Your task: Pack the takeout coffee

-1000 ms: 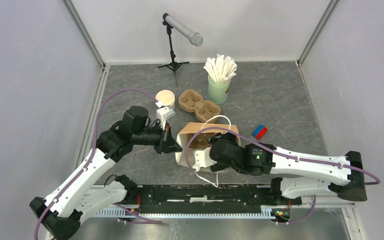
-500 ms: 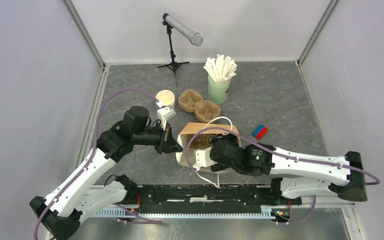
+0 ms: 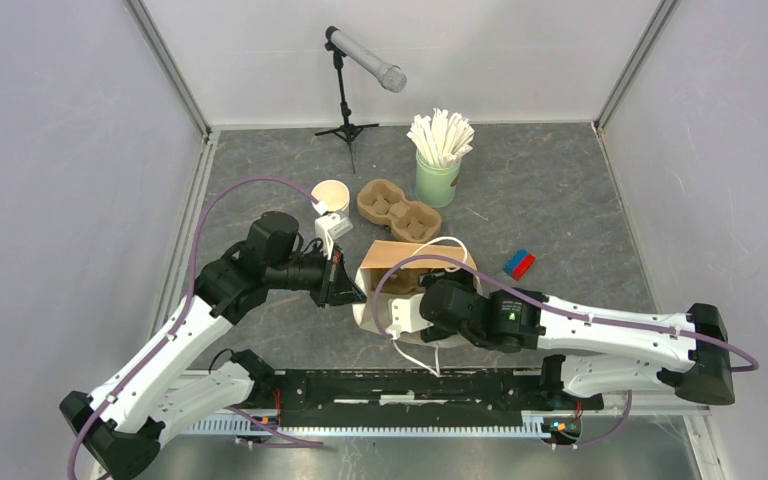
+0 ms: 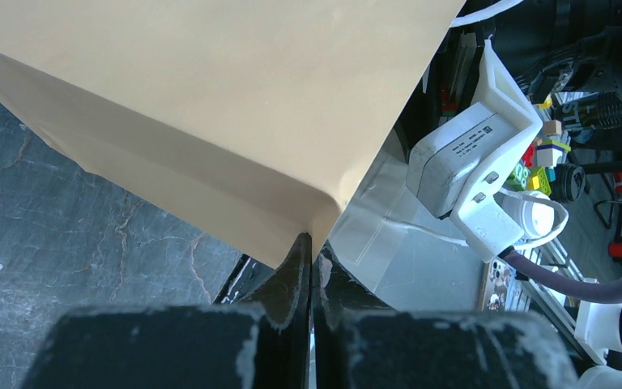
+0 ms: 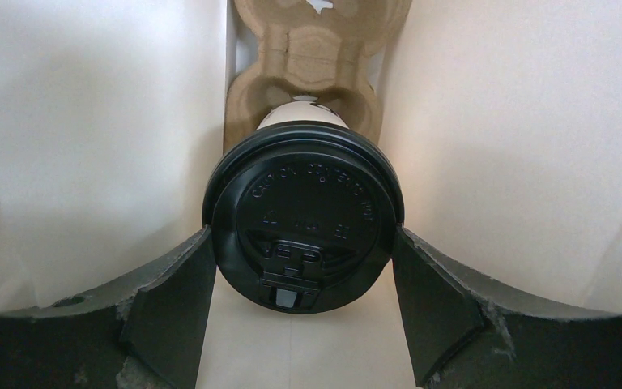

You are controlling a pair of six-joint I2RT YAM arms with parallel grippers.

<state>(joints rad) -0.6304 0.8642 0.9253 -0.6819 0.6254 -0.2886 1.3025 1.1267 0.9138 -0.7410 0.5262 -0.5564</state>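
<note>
The takeout coffee (image 5: pixel 304 219), a white cup under a round black lid, is inside the paper bag (image 3: pixel 392 253). My right gripper (image 5: pixel 301 239) reaches into the bag and holds the cup, one finger pressing each side of the lid. The cup's base sits at a pocket of the brown pulp cup carrier (image 5: pixel 247 89) that lies deeper in the bag. My left gripper (image 4: pixel 314 243) is shut on the bag's (image 4: pixel 210 105) rim at its left corner. In the top view the cup itself is hidden by the bag and the right arm.
A stack of lidless cream cups (image 3: pixel 331 196) and a second pulp carrier (image 3: pixel 398 210) stand behind the bag. A green holder of white sticks (image 3: pixel 438 160) is at the back, a red-and-blue block (image 3: pixel 519 264) to the right, and a microphone stand (image 3: pixel 350 90) at the far wall.
The right arm has crept slightly leftward, deeper into the bag. The left arm keeps its pinch on the rim without moving.
</note>
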